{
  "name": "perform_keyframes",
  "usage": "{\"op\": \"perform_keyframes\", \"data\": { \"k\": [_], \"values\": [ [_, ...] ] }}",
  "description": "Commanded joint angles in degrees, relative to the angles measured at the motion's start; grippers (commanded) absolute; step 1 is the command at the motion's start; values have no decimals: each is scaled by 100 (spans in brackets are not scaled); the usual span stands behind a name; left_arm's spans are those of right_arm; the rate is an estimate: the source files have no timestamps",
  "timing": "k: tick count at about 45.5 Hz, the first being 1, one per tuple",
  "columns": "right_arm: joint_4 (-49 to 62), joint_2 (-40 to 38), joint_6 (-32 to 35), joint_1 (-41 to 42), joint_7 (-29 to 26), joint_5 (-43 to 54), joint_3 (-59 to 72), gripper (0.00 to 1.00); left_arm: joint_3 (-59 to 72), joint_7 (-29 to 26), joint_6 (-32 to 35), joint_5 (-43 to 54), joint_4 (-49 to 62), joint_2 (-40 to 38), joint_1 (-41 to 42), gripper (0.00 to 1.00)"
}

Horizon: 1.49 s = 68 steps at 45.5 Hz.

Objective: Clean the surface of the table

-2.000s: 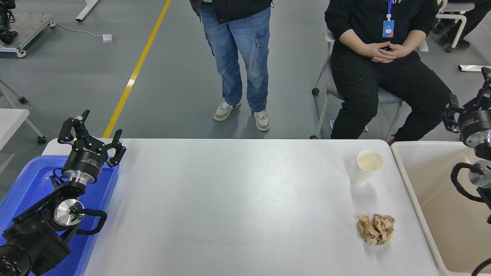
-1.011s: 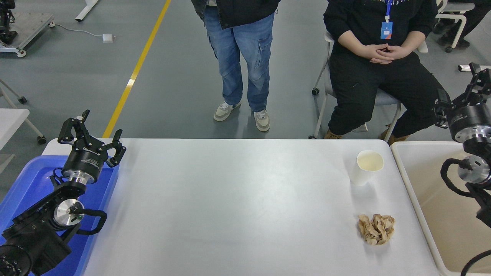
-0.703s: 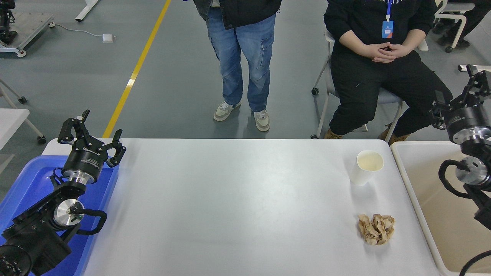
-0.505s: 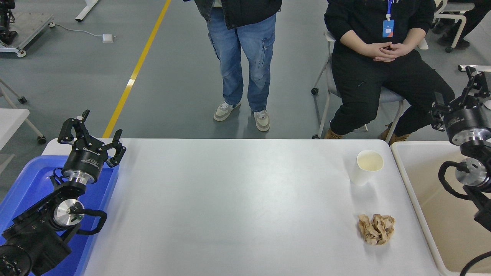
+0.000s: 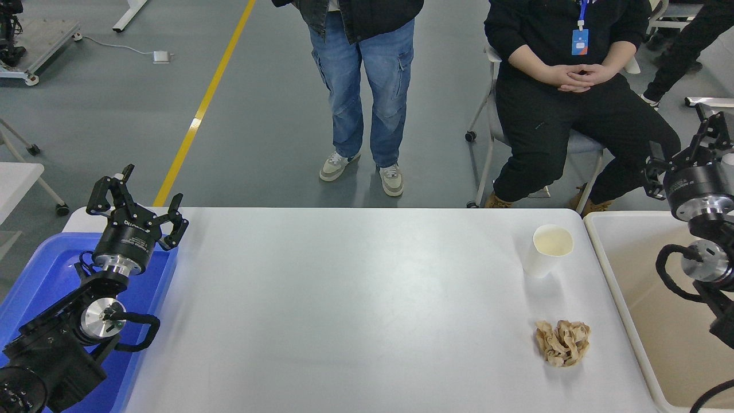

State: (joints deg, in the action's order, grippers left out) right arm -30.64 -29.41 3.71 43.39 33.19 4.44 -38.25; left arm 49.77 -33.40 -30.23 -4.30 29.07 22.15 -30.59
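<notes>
The table surface [image 5: 344,298] is a wide white top that fills the lower middle of the view. On its right part stand a white paper cup [image 5: 547,250] and, nearer to me, a crumpled brown paper wad [image 5: 563,342]. My right gripper [image 5: 685,148] is open and empty, raised at the right edge above the far corner of the beige bin, well right of the cup. My left gripper [image 5: 136,198] is open and empty, parked at the lower left over the blue tray.
A beige bin [image 5: 642,269] stands against the table's right side. A blue tray [image 5: 40,269] lies at the left end. One person stands [image 5: 361,86] and one sits [image 5: 573,109] at the far side.
My right arm came in a little leftward from the right edge, then held almost still for the last half second. The cup, the wad and my left arm have not moved.
</notes>
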Motion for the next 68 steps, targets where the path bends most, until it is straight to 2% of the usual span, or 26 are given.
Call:
{"op": "perform_keyframes", "data": {
  "k": [1, 14, 23, 30, 34, 43, 48, 62, 68],
  "values": [
    [23, -126, -55, 99, -24, 66, 730, 98, -2, 0, 0, 0, -6, 0, 0, 100],
    [23, -855, 51, 679, -50, 294, 2962, 98, -2, 0, 0, 0, 3, 0, 0, 100],
    [-21, -1119, 217, 1329, -50, 1296, 4659, 98, -2, 0, 0, 0, 3, 0, 0, 100],
    [-74, -1234, 534, 1821, -41, 1920, 5248, 98, -2, 0, 0, 0, 3, 0, 0, 100],
    [-162, -1234, 596, 2059, -24, 2595, 5512, 98, -2, 0, 0, 0, -6, 0, 0, 100],
    [-390, -1137, 596, 2402, -15, 4599, 5811, 98, -2, 0, 0, 0, -6, 0, 0, 100],
    [-382, -909, 596, 2490, -15, 5312, 5864, 98, -2, 0, 0, 0, -6, 0, 0, 100],
    [5, -223, 271, 2341, -23, 5410, 6444, 98, -2, 0, 0, 0, 3, 0, 0, 100],
    [479, 128, 42, 2121, -24, 5410, 6839, 90, -2, 0, 0, 0, 3, 0, 0, 100]
  ]
}}
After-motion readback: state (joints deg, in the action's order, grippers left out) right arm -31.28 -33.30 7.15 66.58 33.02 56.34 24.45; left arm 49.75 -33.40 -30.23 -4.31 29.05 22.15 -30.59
